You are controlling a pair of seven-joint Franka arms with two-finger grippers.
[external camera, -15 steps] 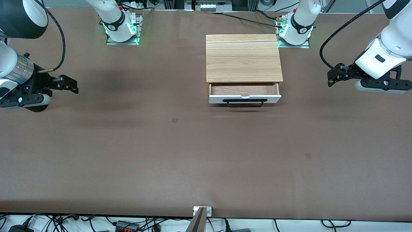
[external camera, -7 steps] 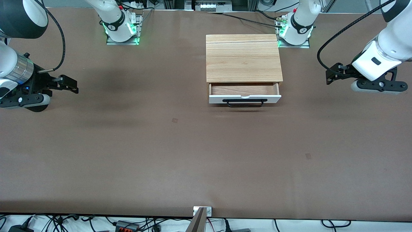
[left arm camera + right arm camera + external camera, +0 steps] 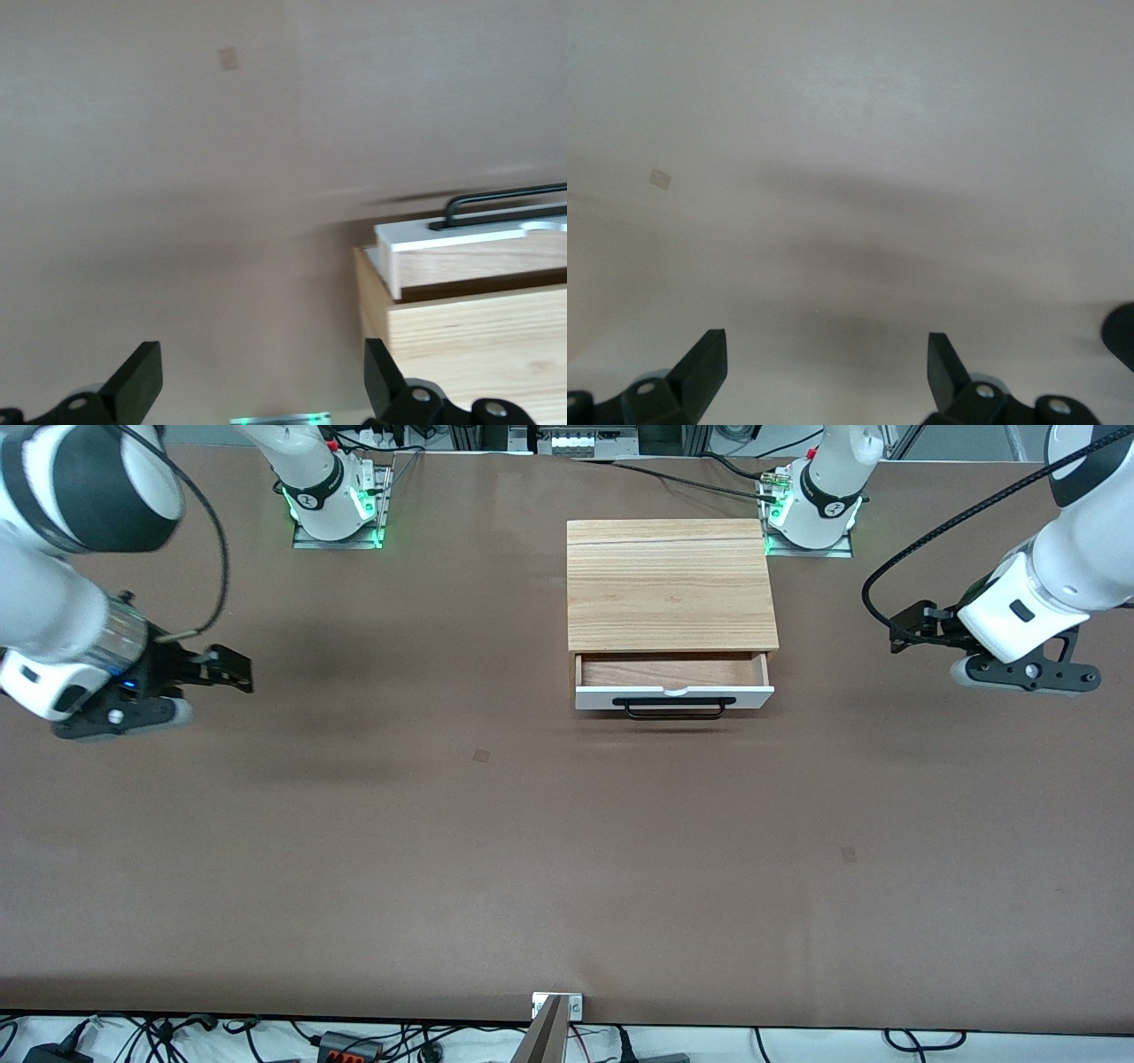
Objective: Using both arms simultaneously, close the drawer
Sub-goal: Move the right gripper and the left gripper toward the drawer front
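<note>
The light-wood cabinet (image 3: 671,584) stands near the left arm's base. Its drawer (image 3: 673,696) is pulled partly out toward the front camera, showing the white front panel and black bar handle (image 3: 679,708). My left gripper (image 3: 1025,676) hangs open and empty over the bare table beside the cabinet, toward the left arm's end. In the left wrist view its open gripper (image 3: 261,385) frames bare table, with the drawer (image 3: 469,252) and handle (image 3: 505,202) off to one side. My right gripper (image 3: 115,716) is open and empty over the table at the right arm's end. The right wrist view shows that open gripper (image 3: 824,367) over bare table, with part of a black object at the right edge.
The two arm bases (image 3: 335,509) (image 3: 811,514) sit along the table's back edge. Small square marks lie on the brown table top (image 3: 481,755) (image 3: 849,855). A metal bracket (image 3: 556,1005) sits at the table's front edge, with cables below it.
Both arms have moved inward toward the cabinet, the right gripper more than the left. The drawer has not moved.
</note>
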